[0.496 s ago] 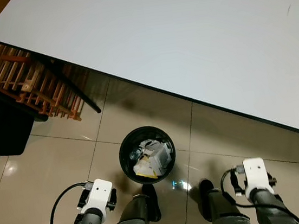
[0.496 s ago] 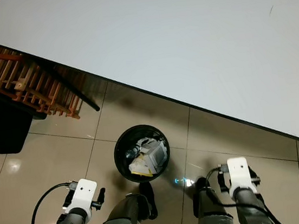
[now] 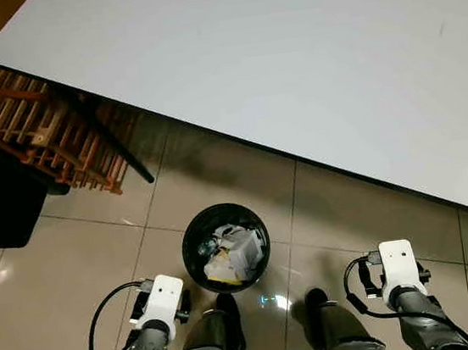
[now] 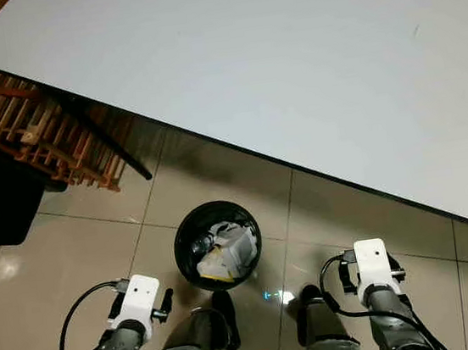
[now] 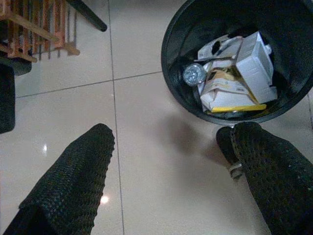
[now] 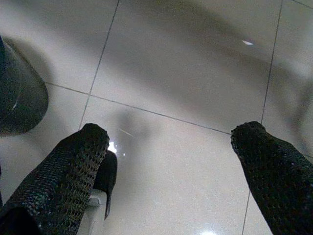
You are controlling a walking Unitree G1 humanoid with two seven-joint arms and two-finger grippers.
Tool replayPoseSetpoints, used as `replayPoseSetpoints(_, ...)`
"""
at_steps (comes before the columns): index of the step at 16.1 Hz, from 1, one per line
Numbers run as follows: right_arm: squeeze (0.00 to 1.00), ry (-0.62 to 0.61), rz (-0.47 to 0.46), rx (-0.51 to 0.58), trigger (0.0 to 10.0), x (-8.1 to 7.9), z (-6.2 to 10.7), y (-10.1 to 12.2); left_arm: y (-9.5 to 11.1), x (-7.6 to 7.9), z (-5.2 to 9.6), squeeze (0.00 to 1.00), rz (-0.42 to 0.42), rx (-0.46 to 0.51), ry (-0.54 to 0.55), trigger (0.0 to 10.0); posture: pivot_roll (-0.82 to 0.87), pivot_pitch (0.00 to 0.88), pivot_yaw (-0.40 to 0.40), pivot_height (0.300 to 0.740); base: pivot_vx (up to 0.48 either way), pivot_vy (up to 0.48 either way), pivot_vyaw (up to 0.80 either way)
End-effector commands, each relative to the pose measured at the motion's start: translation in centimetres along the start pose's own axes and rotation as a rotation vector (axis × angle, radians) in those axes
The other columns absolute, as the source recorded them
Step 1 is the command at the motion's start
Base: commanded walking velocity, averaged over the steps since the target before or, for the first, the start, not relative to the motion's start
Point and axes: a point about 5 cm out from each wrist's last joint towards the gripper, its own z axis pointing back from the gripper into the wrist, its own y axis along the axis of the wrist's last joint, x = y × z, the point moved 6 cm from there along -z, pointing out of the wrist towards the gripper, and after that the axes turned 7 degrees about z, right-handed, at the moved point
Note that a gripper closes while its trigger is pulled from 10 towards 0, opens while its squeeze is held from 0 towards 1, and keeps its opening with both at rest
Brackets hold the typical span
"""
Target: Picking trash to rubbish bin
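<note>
On the tiled floor (image 3: 75,271) just ahead of your feet stands the black rubbish bin (image 3: 192,236), holding crumpled trash (image 3: 234,255), near the white table (image 3: 288,57). Your left gripper (image 5: 166,171) and right gripper (image 6: 171,166) hang low, both spread and empty.

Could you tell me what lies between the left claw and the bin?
Only bare tiled floor: the left wrist view shows the open left claw just short of the bin.

The rubbish bin (image 3: 226,246) stands on the tiled floor (image 3: 58,273) just before the robot's feet, holding cartons (image 5: 244,68) and a bottle (image 5: 194,74). Behind it spreads the tabletop (image 3: 288,57); a wooden rack (image 3: 50,133) lies to the left, partly under the tabletop's edge.
</note>
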Motion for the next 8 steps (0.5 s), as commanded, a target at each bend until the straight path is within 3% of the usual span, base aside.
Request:
replayPoseSetpoints(1,0.00,0.011,0.005,-0.055,10.0,-0.03,0.58,-1.92,-1.87,0.05,0.58,0.00,0.012,-0.064,0.016,10.0,0.03,0.326,0.068,0.740,0.000,0.000,0.00)
replayPoseSetpoints(8,0.00,0.021,0.002,-0.063,10.0,-0.38,0.59,-2.03,-1.89,-0.09,0.57,0.00,0.017,-0.066,0.022,10.0,0.04,0.333,0.066,0.740,0.000,0.000,0.00)
